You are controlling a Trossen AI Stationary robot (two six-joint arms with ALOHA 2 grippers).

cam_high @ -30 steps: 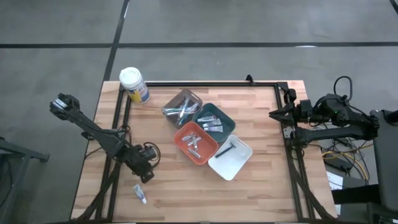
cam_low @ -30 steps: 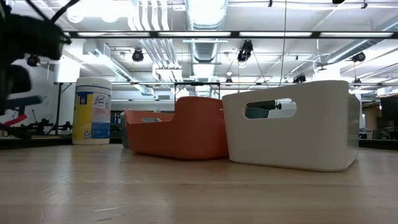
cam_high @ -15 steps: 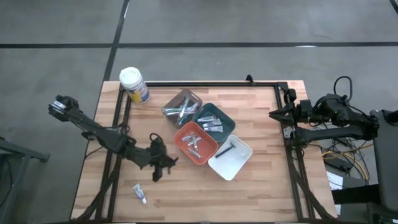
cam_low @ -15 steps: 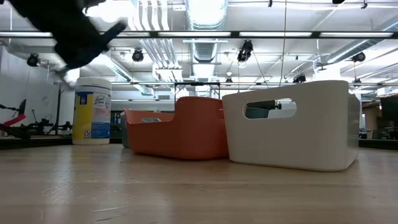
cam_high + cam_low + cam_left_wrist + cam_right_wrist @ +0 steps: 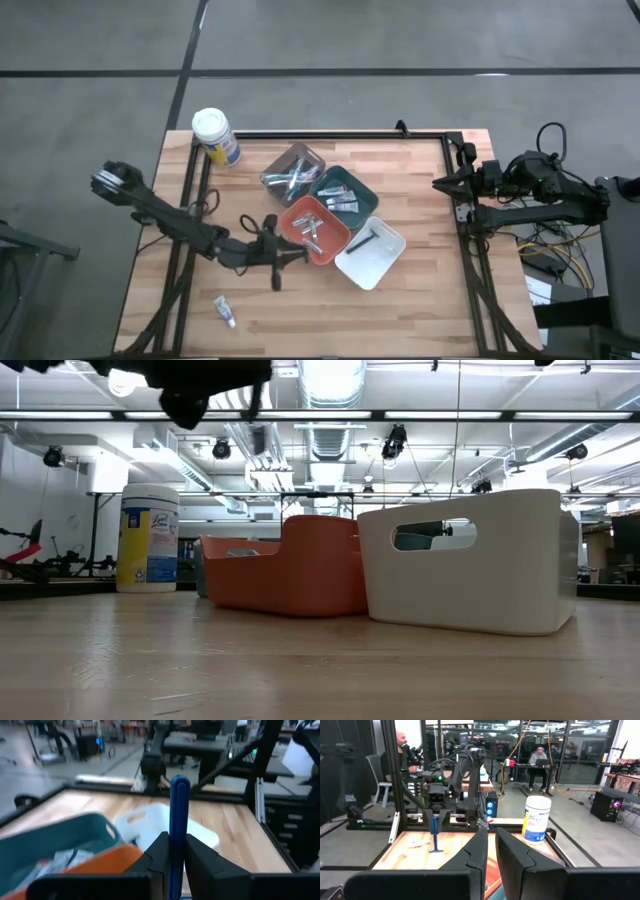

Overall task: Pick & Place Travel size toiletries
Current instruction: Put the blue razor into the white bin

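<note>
My left gripper (image 5: 295, 256) hovers over the table just left of the orange tray (image 5: 313, 229), shut on a thin blue stick (image 5: 179, 810). The right wrist view shows that stick (image 5: 435, 835) head-on under the gripper. One small white tube (image 5: 225, 311) lies flat on the wood near the front left. More toiletries lie in the clear tray (image 5: 293, 170), the teal tray (image 5: 343, 195) and the orange tray; a dark long-handled piece lies in the white tray (image 5: 372, 252). My right gripper (image 5: 437, 183) waits shut at the table's right edge. My left gripper pinches the blue stick's shaft (image 5: 176, 845) between its two fingers. The fingers come about level from the table's left. The stick's rounded free end (image 5: 180, 782) sticks out beyond the fingertips, and the stick is lifted clear of the table.
A white-lidded canister (image 5: 215, 136) stands at the far left corner. A black frame (image 5: 330, 134) runs along the table's far and side edges. Bare wood lies along the near edge and right of the trays. People sit at desks in the room behind.
My left gripper has gone toward the table's right edge, up to the orange tray's left side, and has risen. It has tipped from pointing down to about level and rolled, keeping the blue stick. The white tube has stayed where it lay.
</note>
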